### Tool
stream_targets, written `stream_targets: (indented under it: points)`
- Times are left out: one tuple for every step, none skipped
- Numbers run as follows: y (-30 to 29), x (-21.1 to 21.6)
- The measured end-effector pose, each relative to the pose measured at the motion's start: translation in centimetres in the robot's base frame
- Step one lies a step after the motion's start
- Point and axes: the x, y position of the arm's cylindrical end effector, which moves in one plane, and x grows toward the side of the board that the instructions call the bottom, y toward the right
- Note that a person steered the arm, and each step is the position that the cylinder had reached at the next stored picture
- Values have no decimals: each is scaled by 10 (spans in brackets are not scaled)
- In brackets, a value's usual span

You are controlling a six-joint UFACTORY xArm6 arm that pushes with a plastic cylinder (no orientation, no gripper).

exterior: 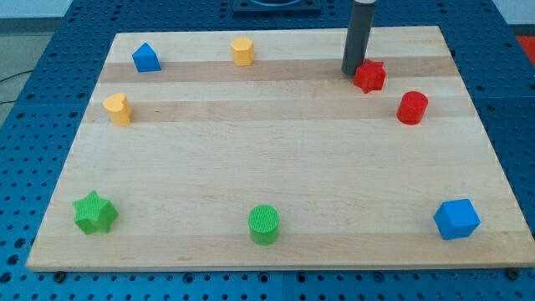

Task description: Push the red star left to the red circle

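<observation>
The red star (369,76) lies near the view's top right on the wooden board (276,150). The red circle (412,108), a short cylinder, stands just below and to the right of the star, a small gap apart. My tip (352,71) rests on the board right against the star's left side, touching or nearly touching it. The dark rod rises from there out of the view's top.
A yellow hexagon (242,51) and a blue house-shaped block (146,58) sit along the top. A yellow heart (118,109) is at the left. A green star (94,212), a green circle (264,224) and a blue cube (456,219) line the bottom.
</observation>
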Motion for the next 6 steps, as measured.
stream_targets:
  points:
    - [14, -25]
    - [34, -6]
    - [34, 24]
    - [32, 44]
    - [32, 70]
    - [32, 88]
